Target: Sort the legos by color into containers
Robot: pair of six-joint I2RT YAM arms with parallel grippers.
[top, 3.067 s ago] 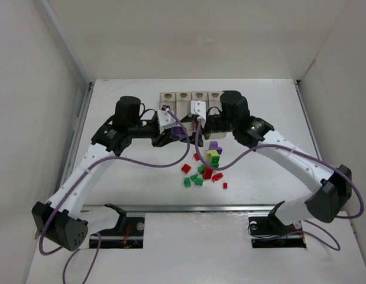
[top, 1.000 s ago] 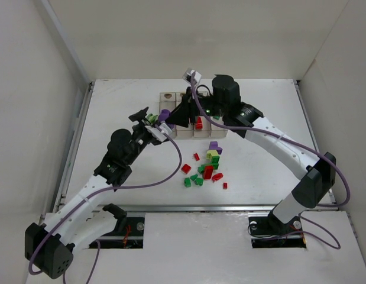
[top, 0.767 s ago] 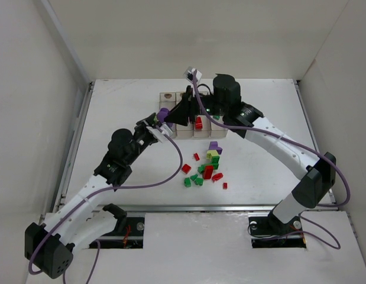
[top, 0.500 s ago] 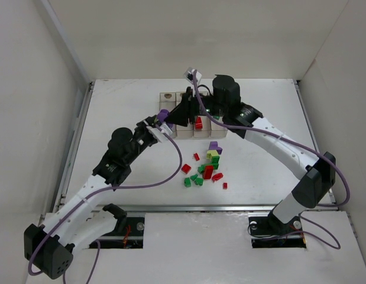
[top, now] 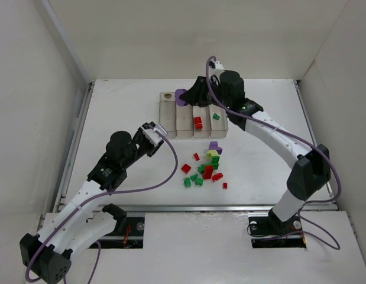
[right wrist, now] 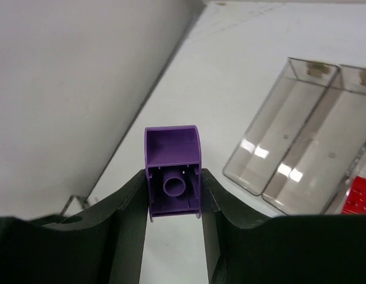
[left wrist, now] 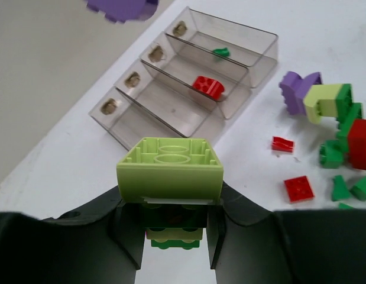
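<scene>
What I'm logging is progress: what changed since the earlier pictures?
The left gripper closed on a pale yellow-green plastic brick and drew back from the clear bins. The right gripper carried its purple brick toward their far end. The loose brick pile stayed put.

Four joined clear plastic bins [top: 167,118]: 3rd from left has red brick [top: 198,123], 4th has small green brick [top: 216,116]. Nearby, pile of loose mixed-colour bricks [top: 206,168]. Purple arched brick [right wrist: 172,180] in R gripper [right wrist: 172,204], pale yellow-green brick [left wrist: 169,168] in L gripper [left wrist: 174,236].

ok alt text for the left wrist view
Left gripper shut on a pale yellow-green lego brick, hollow underside toward the camera. Beyond, on the table, four joined clear bins: one holds a red brick, one a green piece; loose legos lie to their right.
</scene>
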